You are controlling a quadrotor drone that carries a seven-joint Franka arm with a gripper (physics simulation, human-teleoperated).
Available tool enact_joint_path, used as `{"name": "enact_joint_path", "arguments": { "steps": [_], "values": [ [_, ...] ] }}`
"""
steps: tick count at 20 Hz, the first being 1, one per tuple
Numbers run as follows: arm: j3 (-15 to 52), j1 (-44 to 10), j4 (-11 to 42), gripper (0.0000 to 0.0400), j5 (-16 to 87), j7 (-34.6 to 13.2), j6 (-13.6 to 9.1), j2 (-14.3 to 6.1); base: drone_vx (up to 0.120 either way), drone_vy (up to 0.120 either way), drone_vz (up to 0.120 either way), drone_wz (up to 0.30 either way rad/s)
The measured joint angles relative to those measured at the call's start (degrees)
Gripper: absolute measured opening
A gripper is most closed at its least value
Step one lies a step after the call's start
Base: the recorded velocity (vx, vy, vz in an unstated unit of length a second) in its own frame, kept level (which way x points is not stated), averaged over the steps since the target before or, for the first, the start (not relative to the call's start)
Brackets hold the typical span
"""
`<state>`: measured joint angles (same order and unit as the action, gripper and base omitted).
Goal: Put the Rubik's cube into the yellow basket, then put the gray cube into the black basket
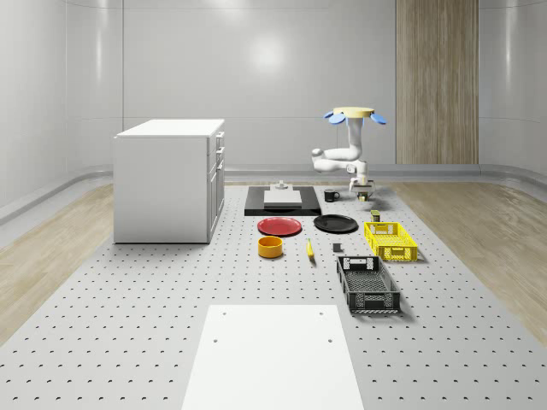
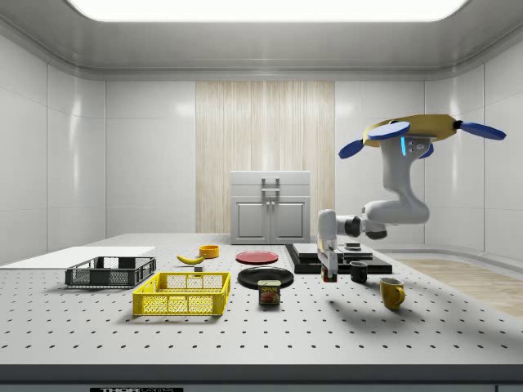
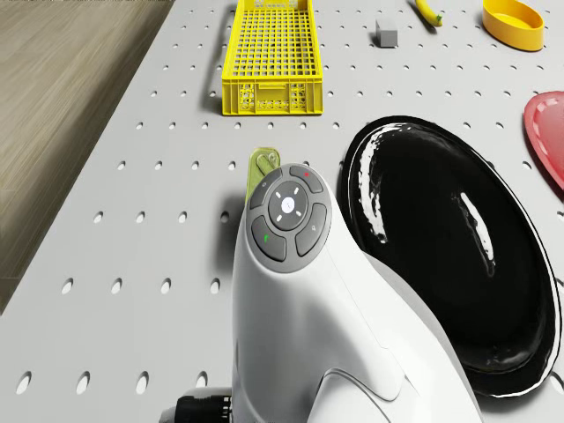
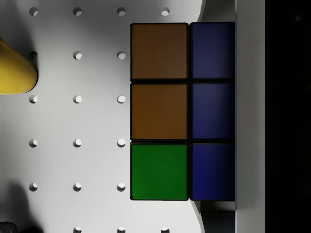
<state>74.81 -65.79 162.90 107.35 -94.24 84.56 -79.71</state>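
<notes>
The Rubik's cube (image 4: 160,111) shows brown, green and blue tiles close under the wrist camera, and a dark part of the hand covers one column. In the side view my gripper (image 2: 328,269) points straight down, holding the cube (image 2: 329,278) above the table. The drone (image 1: 354,114) hovers above it, with the arm bent down to the gripper (image 1: 364,195). The yellow basket (image 1: 393,253) lies nearer the front. The black basket (image 1: 369,301) sits closer still. A small gray cube (image 1: 338,248) rests on the table left of the yellow basket.
A black plate (image 3: 458,264) lies beside the arm, with a red plate (image 1: 279,226), orange bowl (image 1: 270,247) and banana (image 1: 309,248) further left. A can (image 2: 270,292), a yellow mug (image 2: 392,292) and a black mug (image 2: 359,272) stand near the gripper. A white cabinet (image 1: 168,179) is at the left.
</notes>
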Motion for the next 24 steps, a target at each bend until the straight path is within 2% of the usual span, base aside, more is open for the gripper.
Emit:
{"name": "enact_joint_path", "arguments": {
  "steps": [4, 10, 13, 24],
  "values": [
    [0.5, -0.2, 0.0, 0.0325, -0.6, -0.2, 0.4, -0.5, 0.020, 0.000, 0.120, 0.000],
    [0.8, -0.4, 0.0, 0.0325, -1.2, -0.4, 1.0, -1.3, 0.120, 0.000, 0.027, 0.000],
    [0.9, -0.5, 0.0, 0.0325, -1.4, -0.5, 1.4, -1.7, 0.120, 0.000, 0.107, 0.000],
    [1.2, -0.9, -0.1, 0.0325, -2.0, -0.8, 2.6, -3.1, 0.120, 0.000, 0.000, 0.000]
  ]
}}
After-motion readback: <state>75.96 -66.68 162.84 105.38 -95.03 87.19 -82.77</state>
